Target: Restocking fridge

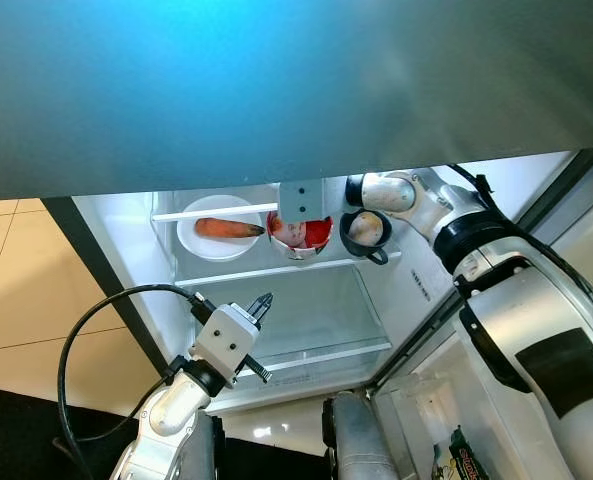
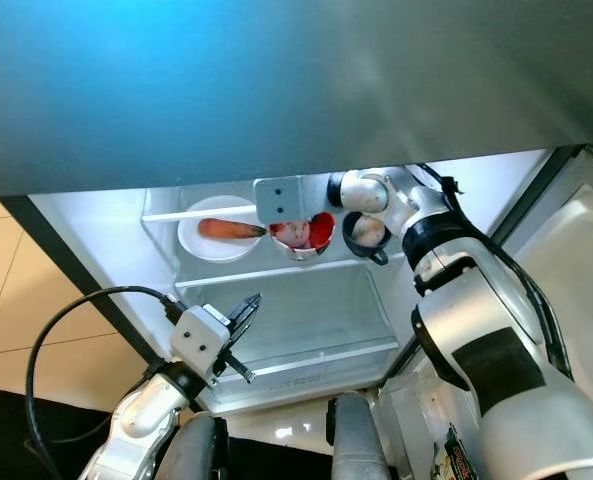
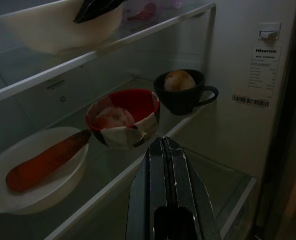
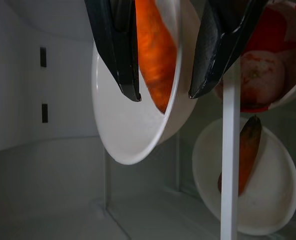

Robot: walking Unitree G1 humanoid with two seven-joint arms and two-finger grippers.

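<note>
Carrot, upper (image 4: 155, 55): orange, lying in a white bowl (image 4: 133, 130) on the fridge's upper shelf (image 3: 88, 57); seen in the right wrist view, top centre of frame.
Right gripper (image 4: 163, 95): reached deep into the fridge at that bowl, fingers spread apart, one on each side of the carrot and not visibly pressing it. Whether a finger touches the bowl's rim, cannot tell.
Second carrot (image 1: 228, 228): flat on a white plate (image 1: 211, 250), middle shelf, left of centre in the head view.
Red bowl (image 3: 138, 102): just beside the plate, on the same shelf, holding one round pale-red fruit (image 3: 113, 117).
Black cup (image 3: 185, 100): next along from the red bowl, handle facing the fridge's side wall, with a brownish round item (image 3: 179, 80) inside.
Left gripper (image 3: 163, 142): fingers pressed together with nothing between them, held low in front of the middle shelf's edge (image 3: 138, 167), apart from the dishes.
Side wall: white, with a printed label (image 3: 264, 60) and barcode, right of frame in the left wrist view.
</note>
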